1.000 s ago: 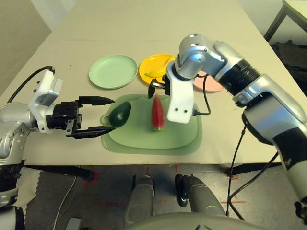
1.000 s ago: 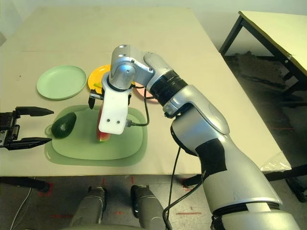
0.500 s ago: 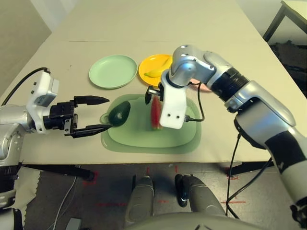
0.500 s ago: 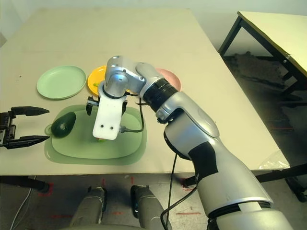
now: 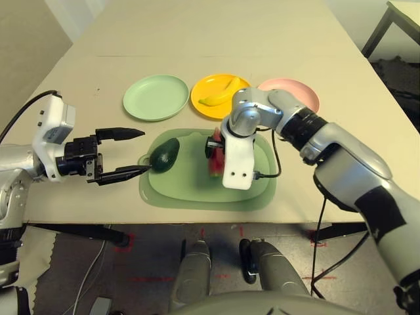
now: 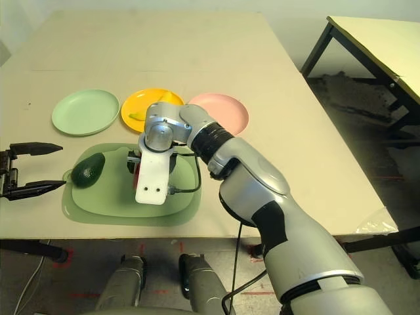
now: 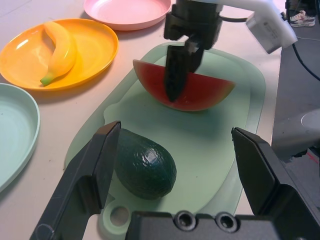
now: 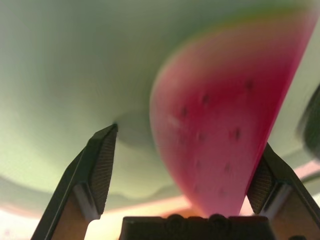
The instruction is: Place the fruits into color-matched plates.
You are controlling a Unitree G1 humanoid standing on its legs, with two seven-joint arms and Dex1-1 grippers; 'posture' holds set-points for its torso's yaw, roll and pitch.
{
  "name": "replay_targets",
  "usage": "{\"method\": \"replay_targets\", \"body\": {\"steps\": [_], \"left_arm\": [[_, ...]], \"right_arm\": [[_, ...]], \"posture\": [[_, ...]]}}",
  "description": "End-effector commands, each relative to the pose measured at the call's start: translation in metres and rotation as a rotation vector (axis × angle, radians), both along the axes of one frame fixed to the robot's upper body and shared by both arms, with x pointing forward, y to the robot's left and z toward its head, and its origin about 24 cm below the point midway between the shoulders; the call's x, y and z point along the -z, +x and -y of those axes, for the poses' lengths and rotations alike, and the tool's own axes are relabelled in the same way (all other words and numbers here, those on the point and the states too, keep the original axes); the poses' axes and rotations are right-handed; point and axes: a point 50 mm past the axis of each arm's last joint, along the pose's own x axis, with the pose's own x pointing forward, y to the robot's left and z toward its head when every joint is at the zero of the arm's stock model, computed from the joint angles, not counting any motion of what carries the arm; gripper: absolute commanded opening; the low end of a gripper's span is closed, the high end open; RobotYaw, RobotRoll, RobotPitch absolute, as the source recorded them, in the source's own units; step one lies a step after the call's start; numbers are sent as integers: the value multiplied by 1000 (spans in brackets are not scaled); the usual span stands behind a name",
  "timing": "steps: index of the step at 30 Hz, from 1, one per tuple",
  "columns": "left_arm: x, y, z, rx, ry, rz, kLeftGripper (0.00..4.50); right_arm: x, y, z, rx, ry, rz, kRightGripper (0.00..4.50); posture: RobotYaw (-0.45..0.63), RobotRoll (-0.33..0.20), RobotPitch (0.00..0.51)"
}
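A red watermelon wedge (image 7: 200, 90) stands on its rind on the large green mat (image 5: 190, 187). My right gripper (image 8: 187, 137) is open and lowered over it, one finger on each side of the wedge (image 8: 220, 140). The dark green avocado (image 5: 163, 155) lies at the mat's left end. My left gripper (image 5: 144, 150) is open just left of the avocado, level with it and apart from it. The yellow banana (image 5: 220, 93) lies in the yellow plate (image 5: 230, 108). The mint green plate (image 5: 156, 97) and the pale pink plate (image 5: 292, 94) hold nothing.
The three plates stand in a row just behind the mat. My right forearm reaches across the mat's right half, with a white wrist block and a black cable (image 5: 272, 172) over the mat. Bare tabletop (image 5: 197, 39) lies beyond the plates.
My right gripper has come down and toward me until its fingers straddle the watermelon wedge, uncovering the pink plate. My left gripper has drawn slightly away from the avocado.
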Motion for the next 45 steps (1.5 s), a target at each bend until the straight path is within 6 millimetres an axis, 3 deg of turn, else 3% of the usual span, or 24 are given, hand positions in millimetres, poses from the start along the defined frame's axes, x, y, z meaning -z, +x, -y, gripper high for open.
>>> {"method": "replay_targets", "body": {"steps": [1, 6, 7, 10, 14, 15, 25, 39, 45], "left_arm": [[0, -1, 0, 0, 10, -6, 4500], [2, -1, 0, 3, 8, -7, 4500], [2, -1, 0, 3, 8, -7, 4500], [1, 0, -2, -2, 10, -4, 4500], [2, 0, -3, -4, 10, -2, 4500], [2, 0, -3, -5, 10, -1, 4500], [4, 3, -2, 1, 4, -2, 4500], [2, 19, 7, -50, -27, -8, 4500], [1, 30, 14, -125, -55, -9, 4500]], "right_arm": [[4, 0, -3, -2, -15, 6, 4453], [9, 3, 1, 19, -36, 3, 4453], [10, 3, 2, 23, -43, -1, 4283], [10, 3, 3, 27, -45, -14, 3496], [10, 3, 4, 32, -50, -23, 2089], [11, 3, 5, 33, -52, -25, 1966], [8, 5, 11, 57, -61, -31, 1966], [-44, 26, 24, 212, 82, 32, 1966], [-61, 45, 43, 353, 133, 139, 1966]], "posture": [[122, 0, 194], [127, 0, 199], [127, 0, 199], [126, 0, 198], [127, 0, 195], [126, 0, 194], [113, 0, 188], [69, 0, 181], [64, 0, 183]]}}
